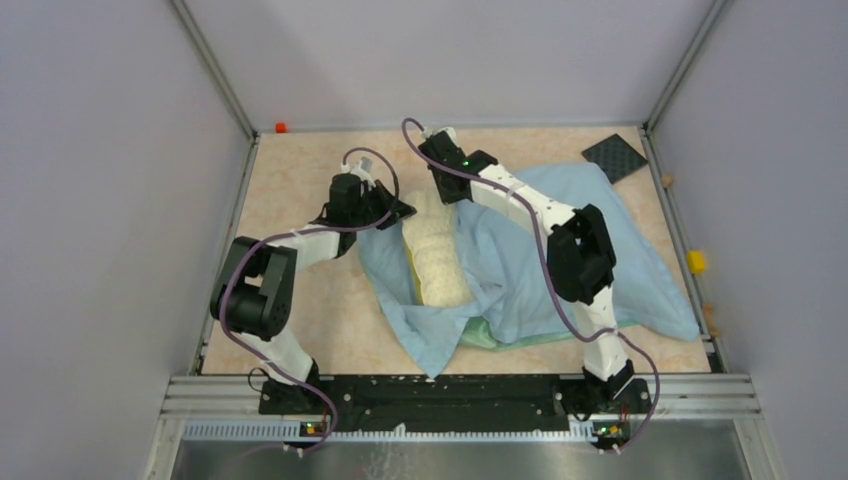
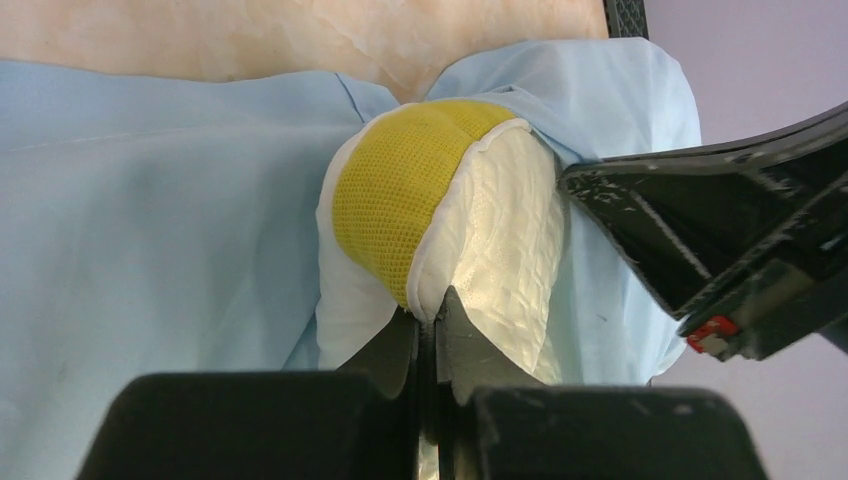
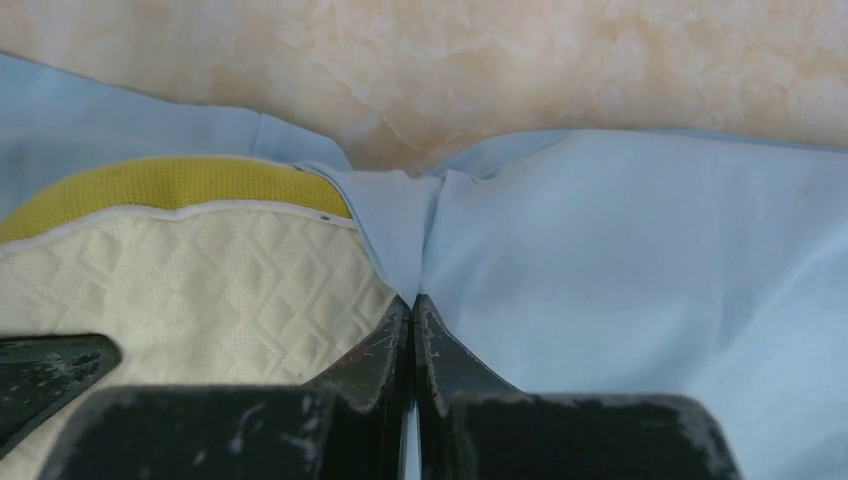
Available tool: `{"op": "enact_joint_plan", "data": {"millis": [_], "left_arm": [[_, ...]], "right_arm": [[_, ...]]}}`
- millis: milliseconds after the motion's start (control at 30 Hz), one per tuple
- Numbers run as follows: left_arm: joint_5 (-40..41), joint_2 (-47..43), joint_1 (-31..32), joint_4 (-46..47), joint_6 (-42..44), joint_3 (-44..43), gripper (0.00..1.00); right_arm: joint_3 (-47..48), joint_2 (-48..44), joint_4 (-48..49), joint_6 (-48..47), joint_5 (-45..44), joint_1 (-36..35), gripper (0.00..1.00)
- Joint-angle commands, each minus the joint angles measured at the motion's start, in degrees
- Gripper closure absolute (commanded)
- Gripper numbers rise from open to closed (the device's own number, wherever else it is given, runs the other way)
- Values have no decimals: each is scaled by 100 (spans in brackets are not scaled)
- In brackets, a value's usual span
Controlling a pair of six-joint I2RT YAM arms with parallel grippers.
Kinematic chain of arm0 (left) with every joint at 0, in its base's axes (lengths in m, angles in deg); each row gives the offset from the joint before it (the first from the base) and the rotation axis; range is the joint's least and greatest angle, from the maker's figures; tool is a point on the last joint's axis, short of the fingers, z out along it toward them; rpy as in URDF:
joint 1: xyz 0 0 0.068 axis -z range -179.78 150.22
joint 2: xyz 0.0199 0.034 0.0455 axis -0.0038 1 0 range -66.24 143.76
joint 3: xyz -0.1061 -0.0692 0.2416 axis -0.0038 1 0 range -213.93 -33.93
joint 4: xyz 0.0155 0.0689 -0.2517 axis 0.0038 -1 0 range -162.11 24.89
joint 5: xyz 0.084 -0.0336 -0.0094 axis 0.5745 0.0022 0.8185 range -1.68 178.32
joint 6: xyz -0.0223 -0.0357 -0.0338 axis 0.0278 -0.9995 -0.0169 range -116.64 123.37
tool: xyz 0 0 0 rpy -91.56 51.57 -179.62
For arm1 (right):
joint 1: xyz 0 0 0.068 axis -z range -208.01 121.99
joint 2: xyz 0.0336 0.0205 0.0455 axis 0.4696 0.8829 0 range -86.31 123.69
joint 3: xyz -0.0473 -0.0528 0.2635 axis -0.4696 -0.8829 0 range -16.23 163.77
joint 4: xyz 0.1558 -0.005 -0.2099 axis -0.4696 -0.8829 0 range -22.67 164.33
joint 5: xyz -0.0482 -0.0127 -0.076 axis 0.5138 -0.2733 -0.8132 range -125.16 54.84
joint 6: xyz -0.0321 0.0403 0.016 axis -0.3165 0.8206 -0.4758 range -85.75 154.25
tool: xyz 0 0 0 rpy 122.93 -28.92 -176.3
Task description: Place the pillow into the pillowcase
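The cream-white pillow (image 1: 437, 255) with its yellow side band (image 2: 400, 195) lies partly inside the light-blue pillowcase (image 1: 560, 250), which is spread over the middle and right of the table. My left gripper (image 1: 388, 210) is shut on the pillow's white edge seam (image 2: 432, 312) at its far end. My right gripper (image 1: 440, 188) is shut on a fold of the pillowcase's rim (image 3: 412, 296), right beside the pillow's quilted face (image 3: 210, 290). The two grippers are close together at the pillow's far end. A green patch of the case's reverse (image 1: 485, 335) shows near the front.
A black flat plate (image 1: 615, 156) lies at the far right corner. A small red piece (image 1: 281, 127) sits at the far left corner and a yellow piece (image 1: 696, 262) on the right rail. Grey walls enclose the beige table (image 1: 300, 190).
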Motion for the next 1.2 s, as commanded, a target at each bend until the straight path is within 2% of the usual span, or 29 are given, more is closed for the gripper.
{"op": "enact_joint_plan", "data": {"millis": [0,133,267,367,433,567,667,700,733,800,867,1033,1167], "left_arm": [[-329,-36,63,187,109,26,100],[-482,10,396,346,-136,-2,100],[-56,152,1021,965,-826,-186,100],[-141,840,934,1811,-1773,-490,100],[-18,1218,930,1888,-2050,-810,100],[140,1651,916,2257,-2453,-961,99],[-13,1669,776,2205,-2234,-922,73],[-112,1634,714,2060,-2105,-923,63],[-269,1595,665,1911,-1976,-935,58],[-508,1406,562,1698,-1723,-836,49],[-580,1057,447,1247,-1330,-629,45],[110,54,58,-624,-355,-350,38],[932,-427,-100,-1604,256,-305,35]], "right_arm": [[746,-2,-319,119,-33,-62,100],[1944,162,-712,465,569,-223,100],[2941,267,-934,927,796,-656,100],[2604,-52,-751,1275,880,-723,100],[2234,-257,-477,1313,863,-698,100],[2711,-82,-726,1335,931,-553,100],[2760,-24,-858,1220,1031,-425,100],[2735,-49,-910,1171,1010,-403,96],[2707,-91,-955,1110,972,-391,85],[2694,-204,-1075,998,901,-396,59],[2588,-404,-1187,963,822,-398,45],[1527,-1080,-1072,778,465,-521,41],[916,-1011,-1105,618,-5,-699,38]]}}
